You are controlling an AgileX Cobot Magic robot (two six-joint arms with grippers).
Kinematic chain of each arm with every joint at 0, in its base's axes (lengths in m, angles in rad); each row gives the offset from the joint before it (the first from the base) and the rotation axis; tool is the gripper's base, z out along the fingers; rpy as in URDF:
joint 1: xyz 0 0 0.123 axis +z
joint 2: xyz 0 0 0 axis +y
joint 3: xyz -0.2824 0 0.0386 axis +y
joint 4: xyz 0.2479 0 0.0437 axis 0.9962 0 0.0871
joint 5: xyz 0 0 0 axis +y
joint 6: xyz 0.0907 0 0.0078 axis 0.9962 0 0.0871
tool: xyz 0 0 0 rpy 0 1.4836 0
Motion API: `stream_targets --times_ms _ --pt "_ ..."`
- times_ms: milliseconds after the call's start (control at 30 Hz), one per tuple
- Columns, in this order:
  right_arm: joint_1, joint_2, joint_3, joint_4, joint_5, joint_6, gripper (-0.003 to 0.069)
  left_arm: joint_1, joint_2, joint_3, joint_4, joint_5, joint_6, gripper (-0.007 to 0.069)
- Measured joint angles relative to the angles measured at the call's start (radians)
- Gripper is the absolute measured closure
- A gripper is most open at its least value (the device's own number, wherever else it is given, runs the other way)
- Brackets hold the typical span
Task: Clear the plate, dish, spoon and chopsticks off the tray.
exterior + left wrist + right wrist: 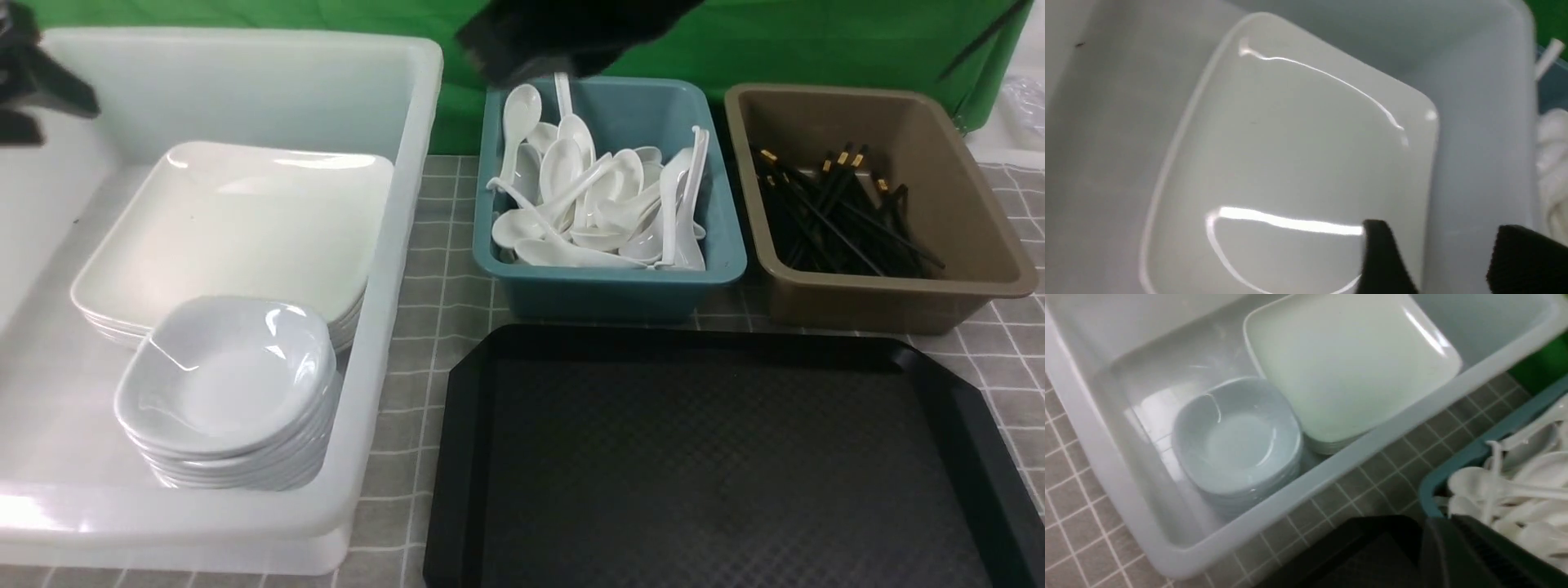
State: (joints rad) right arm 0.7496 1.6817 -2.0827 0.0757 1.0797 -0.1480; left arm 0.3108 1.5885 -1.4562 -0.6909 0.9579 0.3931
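Now the plate [237,220] and dish [229,371] sit stacked in the white tub [400,204] left of the tray [718,457] (both off it). The left gripper [1439,245] stands parted, empty. The right gripper [522,53], beyond the tray's far edge, is closed on nothing visible.

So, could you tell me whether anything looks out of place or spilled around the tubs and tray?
Nothing stands out. Plates and dishes are stacked neatly in the white tub, spoons lie heaped inside the teal tub, chopsticks inside the brown tub, and the black tray is bare.
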Motion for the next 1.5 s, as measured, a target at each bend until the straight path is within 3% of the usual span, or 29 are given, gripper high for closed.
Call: stream_targets --times_ms 33,67,133,233,267,367,533,567,667,800,900,1067,1267,1500 --pt "-0.007 -0.01 0.0 -0.018 0.011 0.009 0.0629 -0.027 -0.014 -0.004 0.0 0.007 0.005 0.0406" --pt "-0.029 -0.057 0.0 -0.067 0.042 0.038 0.0629 -0.109 -0.064 -0.007 -0.001 0.022 0.032 0.0522" --pt "-0.057 -0.129 0.019 -0.133 0.06 0.08 0.0629 -0.227 -0.116 -0.009 0.002 0.032 0.061 0.0589" --pt "-0.078 -0.216 0.066 -0.194 0.053 0.122 0.0629 -0.342 -0.17 -0.012 0.026 0.038 0.074 0.0611" --pt "-0.087 -0.286 0.117 -0.242 0.037 0.158 0.0629 -0.442 -0.22 -0.012 0.059 0.038 0.074 0.0618" --pt "-0.089 -0.428 0.255 -0.289 -0.024 0.202 0.0629 -0.595 -0.305 -0.005 0.129 0.032 0.044 0.0622" --pt "-0.089 -0.769 0.67 -0.306 -0.313 0.281 0.0629 -0.801 -0.527 0.138 0.288 -0.087 -0.102 0.0623" --pt "-0.089 -0.785 0.689 -0.306 -0.328 0.281 0.0629 -0.806 -0.537 0.138 0.292 -0.087 -0.108 0.0623" --pt "-0.089 -1.078 1.055 -0.311 -0.626 0.31 0.0629 -0.851 -0.731 0.358 0.332 -0.251 -0.2 0.0623" --pt "-0.089 -1.318 1.36 -0.312 -0.846 0.314 0.0629 -0.852 -0.923 0.594 0.386 -0.384 -0.3 0.0623" --pt "-0.089 -1.496 1.558 -0.313 -0.987 0.314 0.0629 -0.852 -1.084 0.799 0.438 -0.474 -0.383 0.0623" --pt "-0.089 -1.646 1.74 -0.313 -1.173 0.314 0.0624 -0.852 -1.28 1.062 0.455 -0.638 -0.414 0.0623" --pt "-0.089 -1.682 1.789 -0.312 -1.239 0.314 0.0622 -0.852 -1.38 1.205 0.456 -0.835 -0.418 0.0622" --pt "-0.089 -1.682 1.789 -0.31 -1.209 0.314 0.0608 -0.852 -1.383 1.214 0.458 -0.87 -0.419 0.0622"
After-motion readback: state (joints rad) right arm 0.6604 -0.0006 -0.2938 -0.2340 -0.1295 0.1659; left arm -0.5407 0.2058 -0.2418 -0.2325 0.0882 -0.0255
